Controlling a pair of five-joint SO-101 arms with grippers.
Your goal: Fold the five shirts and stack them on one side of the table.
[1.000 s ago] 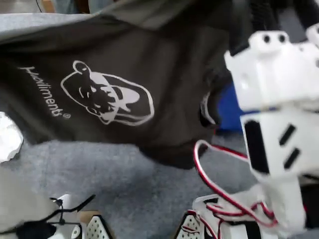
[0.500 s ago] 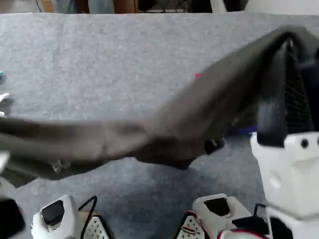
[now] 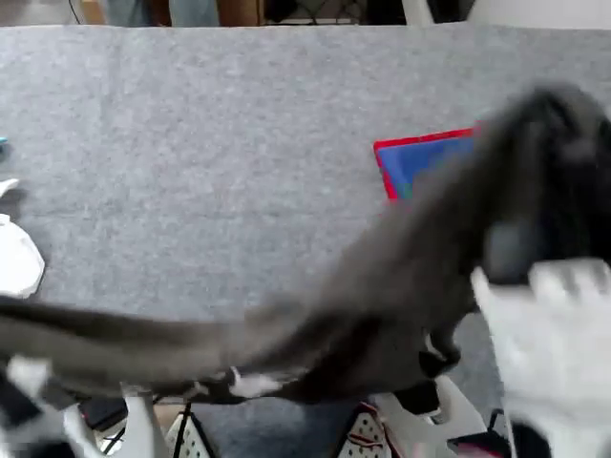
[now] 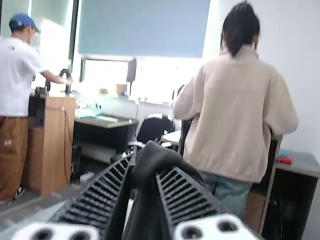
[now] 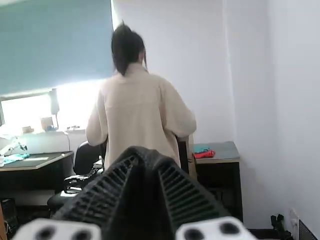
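High view: a dark shirt (image 3: 382,277) hangs stretched above the grey bench (image 3: 191,114), running from eight o'clock up to two o'clock, unfolded. A flat blue and red piece (image 3: 420,164) lies on the bench at two o'clock; whether it is a folded shirt I cannot tell.

Left wrist view: the left hand (image 4: 145,165) is clamped on the dark cloth.

Right wrist view: the right hand (image 5: 145,162) pinches it likewise.

This shirt's folding looks not yet begun, so most of the task seems left.

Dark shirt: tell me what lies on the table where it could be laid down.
A blue, red-edged flat item lies on the table's right side, partly behind the hanging dark shirt; a white object sits at the left edge.
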